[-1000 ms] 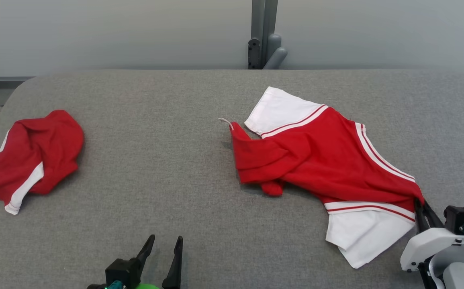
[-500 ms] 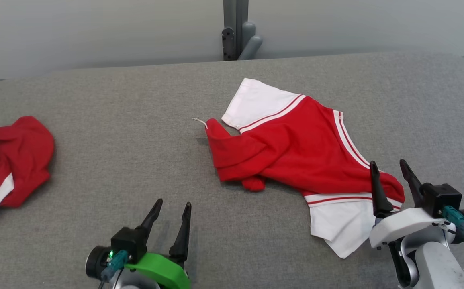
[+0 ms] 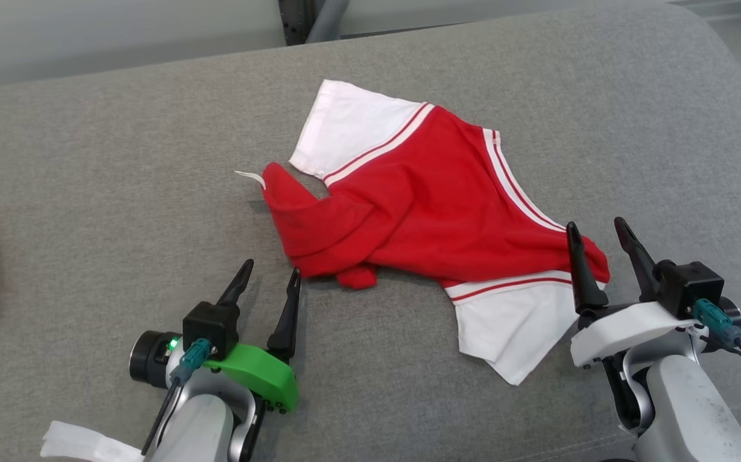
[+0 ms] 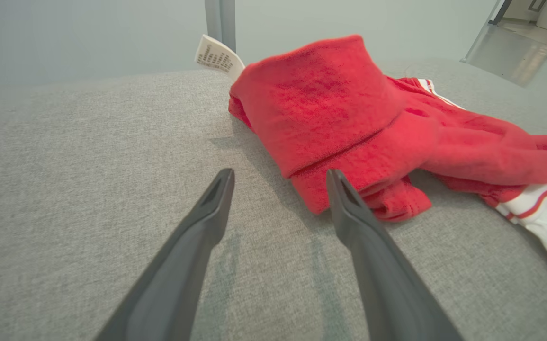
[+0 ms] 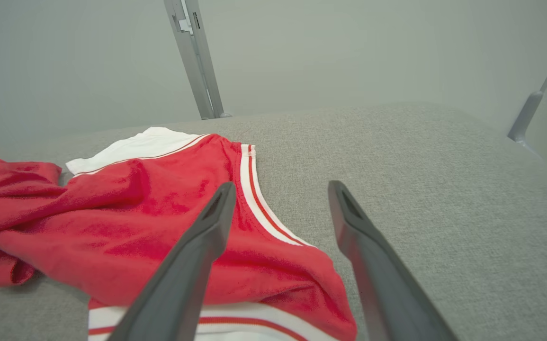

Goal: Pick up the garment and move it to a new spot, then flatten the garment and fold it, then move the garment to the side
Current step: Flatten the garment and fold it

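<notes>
**Red cloth rumpled, both grippers empty at its ends**

The garment (image 3: 421, 199) lies on the grey padded table (image 3: 120, 128). It isn't flat: its red body is doubled over at the end that carries the label (image 3: 249, 177), and a white sleeve sticks out on the far side and the near side.

The right gripper (image 3: 595, 222) hovers at the garment's near right corner. Its jaws are spread wide and hold nothing, with one finger over the red hem and the other over bare table.

The left gripper (image 3: 272, 265) sits just short of the bunched left end, also spread and empty, aimed at the fold.

With one arm at each end, the stance looks meant for pulling the cloth taut, so flattening and folding are not yet done.
</notes>
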